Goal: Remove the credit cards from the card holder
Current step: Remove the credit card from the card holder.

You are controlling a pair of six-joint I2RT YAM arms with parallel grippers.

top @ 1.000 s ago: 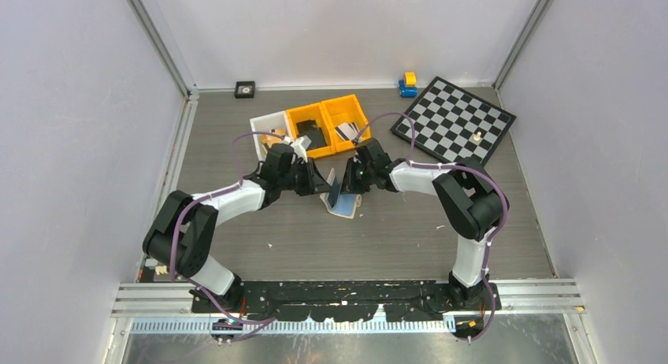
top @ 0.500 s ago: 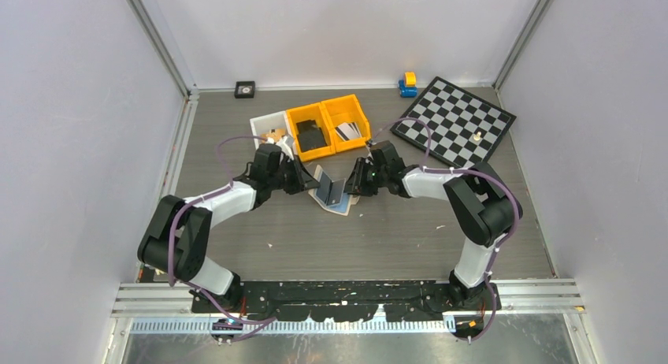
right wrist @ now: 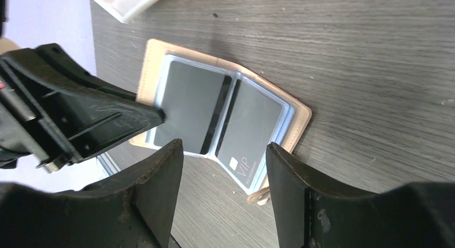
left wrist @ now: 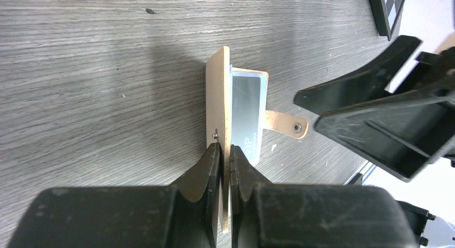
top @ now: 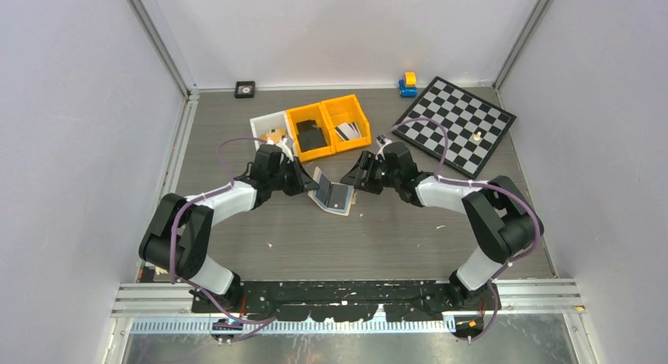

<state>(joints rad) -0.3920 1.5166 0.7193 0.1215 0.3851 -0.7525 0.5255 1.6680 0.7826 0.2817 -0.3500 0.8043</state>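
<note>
The beige card holder (top: 337, 198) lies open on the table, between the two arms. My left gripper (left wrist: 225, 151) is shut on the edge of its left flap (left wrist: 217, 97) and holds that flap upright. Two dark credit cards sit in the see-through pockets: one on the left (right wrist: 188, 106), and one marked VIP on the right (right wrist: 249, 130). Just right of the holder, my right gripper (right wrist: 222, 146) stands open above the table with nothing between its fingers. From above, the left gripper (top: 313, 183) and right gripper (top: 356, 179) flank the holder.
Two orange bins (top: 346, 110) and a white bin (top: 264, 126) stand just behind the holder. One orange bin holds a silvery card (top: 347, 131), the other a black item (top: 311, 135). A chessboard (top: 454, 120) lies at back right, a blue-and-yellow toy (top: 407, 84) beyond it.
My right gripper has opened and lifted away from the holder. The holder's right half now lies flat on the table. The left gripper keeps its grip on the flap.
</note>
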